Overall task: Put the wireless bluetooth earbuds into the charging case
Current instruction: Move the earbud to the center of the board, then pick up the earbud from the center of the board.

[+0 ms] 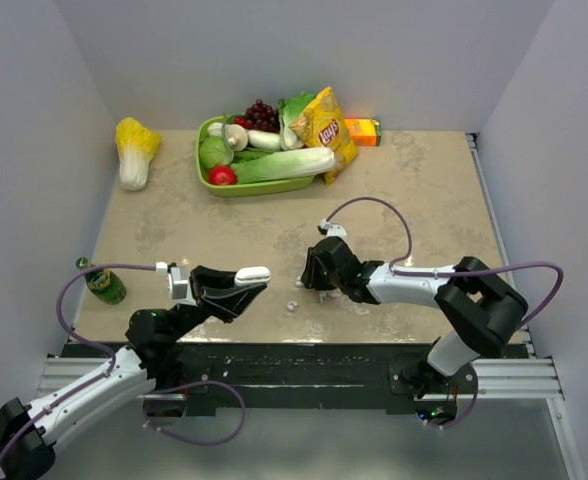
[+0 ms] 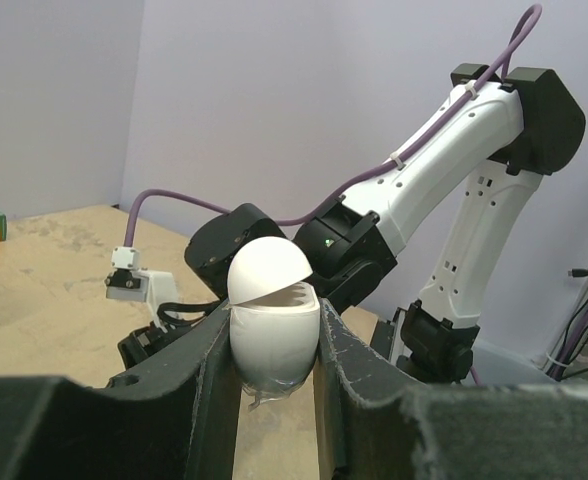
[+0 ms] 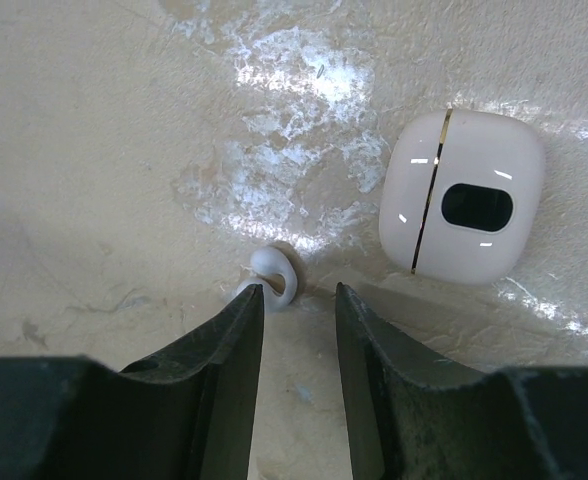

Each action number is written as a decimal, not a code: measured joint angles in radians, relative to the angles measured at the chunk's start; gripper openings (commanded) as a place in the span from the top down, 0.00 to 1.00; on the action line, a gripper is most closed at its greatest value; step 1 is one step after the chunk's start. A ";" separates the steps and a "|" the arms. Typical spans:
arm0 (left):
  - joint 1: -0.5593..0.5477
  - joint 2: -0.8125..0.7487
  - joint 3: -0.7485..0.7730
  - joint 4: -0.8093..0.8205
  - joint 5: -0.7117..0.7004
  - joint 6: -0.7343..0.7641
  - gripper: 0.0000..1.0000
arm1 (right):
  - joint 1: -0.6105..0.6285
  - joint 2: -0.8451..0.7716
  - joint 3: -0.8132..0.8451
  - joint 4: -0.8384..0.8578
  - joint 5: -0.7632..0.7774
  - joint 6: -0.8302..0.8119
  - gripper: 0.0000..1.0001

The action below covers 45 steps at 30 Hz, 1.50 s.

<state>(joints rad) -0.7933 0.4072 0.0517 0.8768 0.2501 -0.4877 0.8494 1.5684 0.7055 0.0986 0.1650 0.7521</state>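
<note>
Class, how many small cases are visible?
2. The open charging case sits in the left gripper; a closed pale case lies on the table by the right gripper. More may be hidden.

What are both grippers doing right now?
Left gripper: shut on the charging case.
Right gripper: jaws open, earbud at their tips, not gripped.

The charging case [image 2: 272,350], lid ajar, stands in the left end effector [image 2: 272,314]; a tiny white earbud [image 3: 274,272] lies on the table [image 3: 94,120].
</note>
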 measured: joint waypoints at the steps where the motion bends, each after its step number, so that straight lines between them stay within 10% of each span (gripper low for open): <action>1: 0.000 0.000 0.000 0.001 0.000 0.000 1.00 | -0.001 0.004 0.001 0.004 0.000 0.000 0.62; 45: 0.000 0.024 0.000 0.050 0.001 -0.018 1.00 | -0.041 0.016 -0.011 0.024 -0.017 -0.008 0.58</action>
<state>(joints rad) -0.7933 0.4309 0.0517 0.9264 0.2512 -0.5056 0.8085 1.5841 0.6945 0.1223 0.1482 0.7444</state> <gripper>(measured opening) 0.338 0.415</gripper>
